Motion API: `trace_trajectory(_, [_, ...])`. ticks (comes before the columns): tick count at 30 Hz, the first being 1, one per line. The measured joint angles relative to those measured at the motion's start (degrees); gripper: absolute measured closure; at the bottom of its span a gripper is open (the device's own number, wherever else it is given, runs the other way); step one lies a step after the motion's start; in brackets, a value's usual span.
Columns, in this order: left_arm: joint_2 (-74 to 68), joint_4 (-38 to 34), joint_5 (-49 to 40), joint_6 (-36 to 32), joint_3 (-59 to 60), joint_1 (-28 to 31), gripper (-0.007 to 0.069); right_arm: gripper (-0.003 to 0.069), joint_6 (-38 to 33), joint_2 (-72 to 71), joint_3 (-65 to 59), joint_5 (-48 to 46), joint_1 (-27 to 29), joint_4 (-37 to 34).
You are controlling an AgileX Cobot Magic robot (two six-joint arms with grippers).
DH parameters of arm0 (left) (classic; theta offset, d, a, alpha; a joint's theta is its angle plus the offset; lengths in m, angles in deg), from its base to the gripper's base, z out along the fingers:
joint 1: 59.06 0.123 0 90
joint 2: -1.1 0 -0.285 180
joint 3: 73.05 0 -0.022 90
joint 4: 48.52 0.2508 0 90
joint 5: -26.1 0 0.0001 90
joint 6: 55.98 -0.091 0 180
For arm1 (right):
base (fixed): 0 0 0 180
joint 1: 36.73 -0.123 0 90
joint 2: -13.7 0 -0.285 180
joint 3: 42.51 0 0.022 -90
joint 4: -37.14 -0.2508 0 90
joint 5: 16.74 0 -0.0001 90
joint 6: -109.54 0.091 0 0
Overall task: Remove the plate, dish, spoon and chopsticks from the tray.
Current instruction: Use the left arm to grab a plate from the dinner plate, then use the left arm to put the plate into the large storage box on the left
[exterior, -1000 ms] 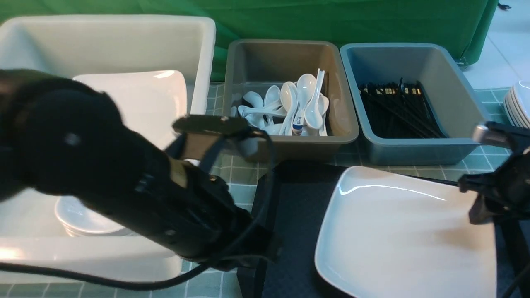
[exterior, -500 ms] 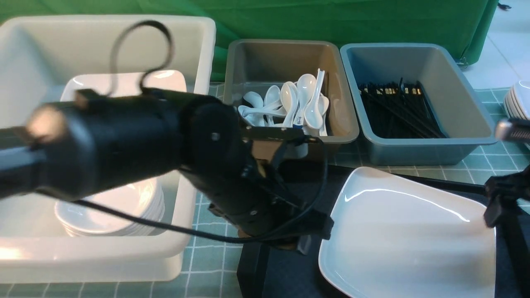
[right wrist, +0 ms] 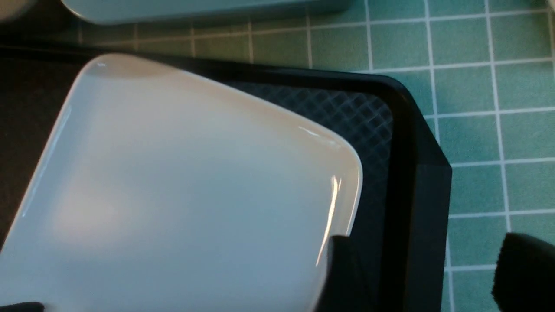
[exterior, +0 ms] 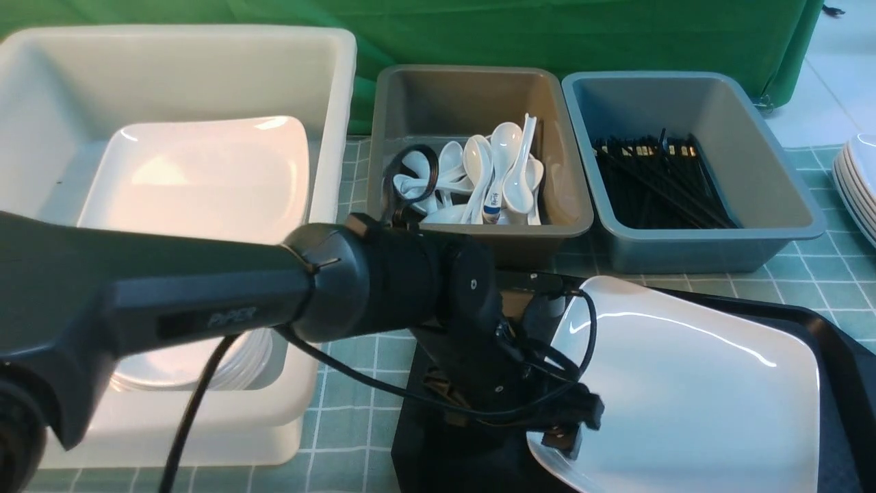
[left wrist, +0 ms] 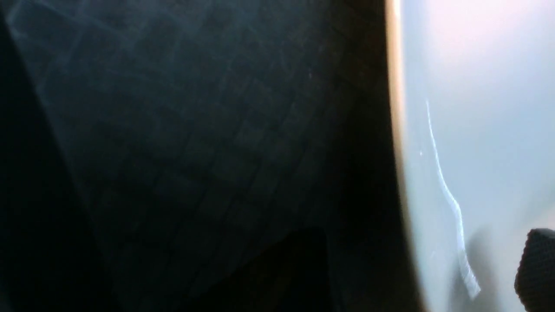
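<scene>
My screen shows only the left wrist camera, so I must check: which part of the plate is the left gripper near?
Observer: In the front view the left gripper is at the plate's near left corner, over the tray.
Operator: Does anything lie on the plate?
Observer: No, the part that shows is bare.
Operator: And the other arm?
Observer: The right gripper is open, one finger by the plate's edge, the other beyond the tray's rim.

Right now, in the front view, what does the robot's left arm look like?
The left arm is a matte dark-grey boxy link with faint PiPER lettering, then rounded black wrist joints. Thin black cables loop along it to a black left gripper.
</scene>
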Motion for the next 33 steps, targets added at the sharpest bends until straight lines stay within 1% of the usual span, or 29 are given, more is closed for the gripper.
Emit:
trace_trajectory(1, [-0.68,-1.46,1.25,0.00,-0.30,0.00,0.0097,0.0188,0.00,-0.21,0.00,0.00,0.00,0.00])
trace_trajectory(4, [-1.23,-2.93,2.05,0.00,-0.43,0.00,0.0171,0.0188,0.00,-0.21,0.00,0.00,0.00,0.00])
trace_trajectory(7, [-1.85,-4.67,2.12,0.00,-0.49,0.05,0.0293,0.0188,0.00,-0.21,0.00,0.00,0.00,0.00])
trace_trajectory(8, [-1.95,-4.94,2.12,0.00,-0.49,0.05,0.0312,0.0188,0.00,-0.21,0.00,0.00,0.00,0.00])
trace_trajectory(9, [-2.32,-5.45,2.12,0.00,-0.49,0.05,0.0376,0.0188,0.00,-0.21,0.00,0.00,0.00,0.00])
trace_trajectory(11, [-2.49,-6.75,2.33,0.74,-0.54,0.11,0.0477,0.0188,0.00,-0.21,0.00,0.00,0.00,0.00])
trace_trajectory(12, [-2.76,-8.11,2.60,1.13,-0.60,0.15,0.0508,0.0188,-0.05,-0.21,0.00,0.00,0.00,0.00])
trace_trajectory(14, [-2.76,-8.63,2.35,0.93,-0.60,0.09,0.0520,0.0188,-0.04,-0.21,0.00,0.00,0.00,0.00])
trace_trajectory(20, [-1.74,-7.79,0.53,-0.70,-0.60,0.09,0.0519,0.0188,-0.04,-0.21,0.00,0.00,0.00,0.00])
trace_trajectory(24, [3.22,-5.51,-0.58,-1.91,-0.55,0.80,0.0567,0.0188,-0.04,-0.28,0.00,0.00,0.00,0.00])
trace_trajectory(25, [3.22,-5.51,-0.58,-1.91,-0.55,0.80,0.0567,0.0188,-0.04,-0.28,0.00,0.00,0.00,0.00])
trace_trajectory(27, [6.65,-4.35,-1.82,-2.21,-0.50,2.04,0.0589,0.0188,-0.04,-0.28,0.00,0.22,0.00,0.00])
trace_trajectory(33, [12.11,-3.66,-5.61,-3.50,-0.51,5.50,0.0605,0.0188,-0.04,-0.28,0.00,0.49,0.00,0.00])
